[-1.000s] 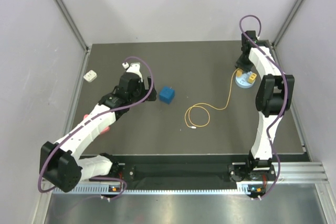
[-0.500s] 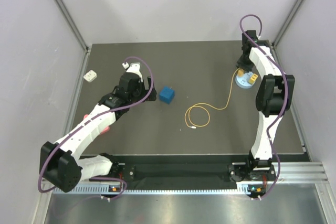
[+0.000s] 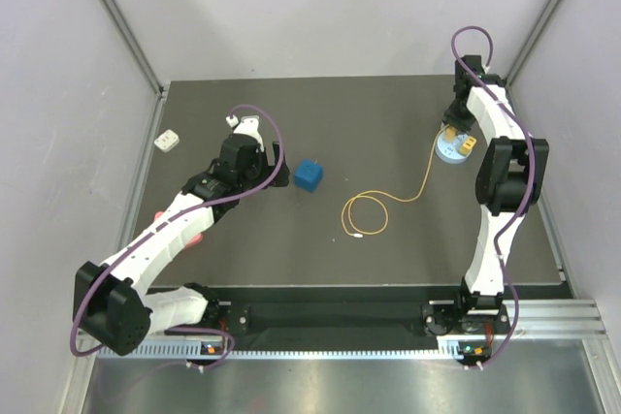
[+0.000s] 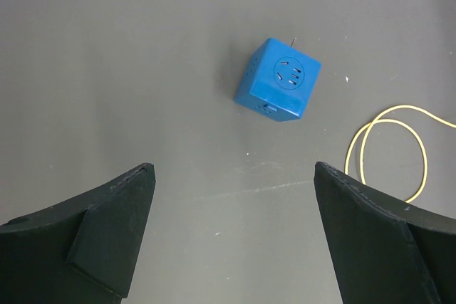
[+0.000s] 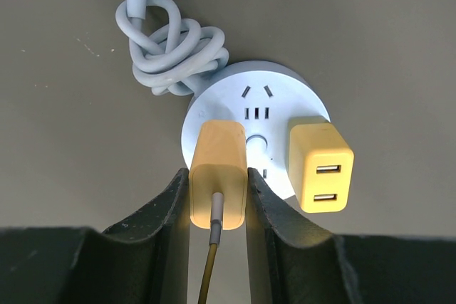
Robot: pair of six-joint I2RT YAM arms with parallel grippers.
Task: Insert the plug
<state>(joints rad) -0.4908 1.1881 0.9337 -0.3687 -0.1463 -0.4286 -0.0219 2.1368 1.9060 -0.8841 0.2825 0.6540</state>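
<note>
Right gripper (image 5: pixel 218 179) is shifted slightly rightward, plug (image 5: pixel 217 151) pinched in it at the round socket (image 5: pixel 249 105) just ahead; if pressed tilted, the plug may jam. Left gripper (image 4: pixel 233 169) is spread.

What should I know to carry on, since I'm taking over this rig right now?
Right pincer: shut on the plug, at the round pale blue socket hub at the table's far right.
Left pincer: open and empty, with the blue socket cube ahead of it.
The plug's yellow cable loops loose mid-table.
Done: plug grasped and set against the hub's face, beside the cableless yellow block.
Left: whether it is fully seated cannot be told; probably press home, then release.
</note>
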